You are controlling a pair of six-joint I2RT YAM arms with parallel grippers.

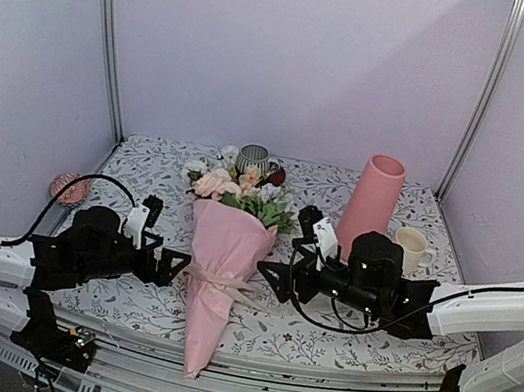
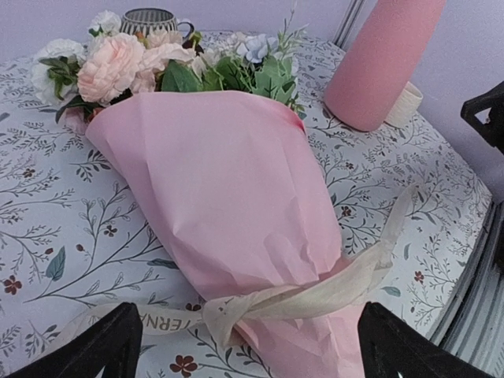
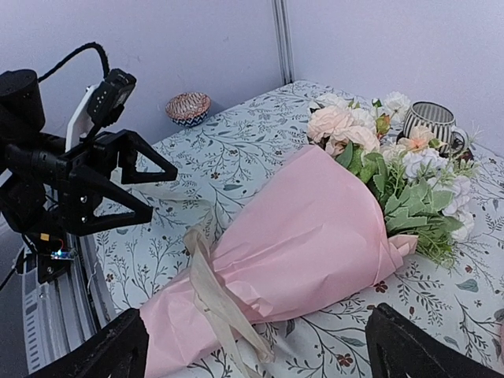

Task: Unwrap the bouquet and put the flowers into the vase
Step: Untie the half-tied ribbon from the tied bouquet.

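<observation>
- Top external view: the worktop (image 1: 145, 167), one flat surface under a leaf-print cloth, carries everything and gives a soft base to press the paper against.
- One bouquet (image 1: 221, 270) lies flat between the two claws. Its tied waist is level with their fingertips, its blooms point away beyond them, and its pointed tail pokes past the near edge.
- The paper cone looks light, thin and easily creased. It will likely slide on the cloth, so I would pin one side while the other pulls.
- One vase (image 1: 372, 205) stands upright beyond the right claw (image 1: 276, 264), well apart from the left claw (image 1: 178, 271). It is tall and narrow, so probably easy to tip with a stem.
- Both claws are released, fingers spread wide, grasping nothing. Each is just beside the wrap on its own side.
- One bunch of flowers (image 1: 238, 188) sits ahead of both claws. The heads are soft and the stems are hidden in the paper. The individual blooms are too crowded to count.
- One cream ribbon (image 2: 315, 295) is knotted at the waist, nearest the left claw. It is limp and thin, and its loose tail looks the best place to grip first.
- Two cups: a cream mug (image 1: 413, 249) beside the vase and a striped cup (image 1: 252, 158) behind the blooms.
- One small patterned bowl (image 1: 70, 188) sits off beyond the left claw.
</observation>
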